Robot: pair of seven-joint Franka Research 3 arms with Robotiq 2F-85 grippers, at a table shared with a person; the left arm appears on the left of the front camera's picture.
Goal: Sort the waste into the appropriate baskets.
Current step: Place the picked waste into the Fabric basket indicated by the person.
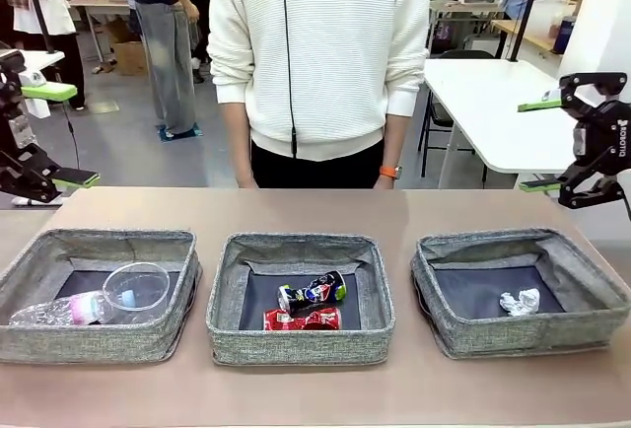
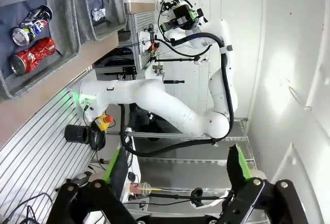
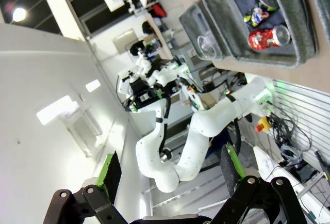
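Left gripper (image 1: pixel 61 137): raised at the 9 o'clock edge of the front view, clear of the table (image 1: pixel 315 389); jaws spread wide, nothing between them.
Right gripper (image 1: pixel 540 146): raised at the 3 o'clock edge, above and beyond the right basket; jaws spread wide, nothing between them.
Left basket (image 1: pixel 30 334): at 8 o'clock on the table; holds the clear plastic cup (image 1: pixel 136 290) lying on its side and the clear plastic bottle (image 1: pixel 61 310) lying flat just beside it, toward 9 o'clock.
Middle basket (image 1: pixel 301 341): at 6 o'clock; holds the dark printed can (image 1: pixel 314 292) and the crushed red can (image 1: pixel 302 320), the red one nearer the robot, the two lying close together.
Right basket (image 1: pixel 592 324): at 4 o'clock; holds the crumpled white paper ball (image 1: pixel 520 301) on its dark bottom, toward the 3 o'clock side.
Person (image 1: pixel 320 63): stands at 12 o'clock behind the table in a white sweater, arms down, an orange watch (image 1: pixel 390 172) at one wrist.
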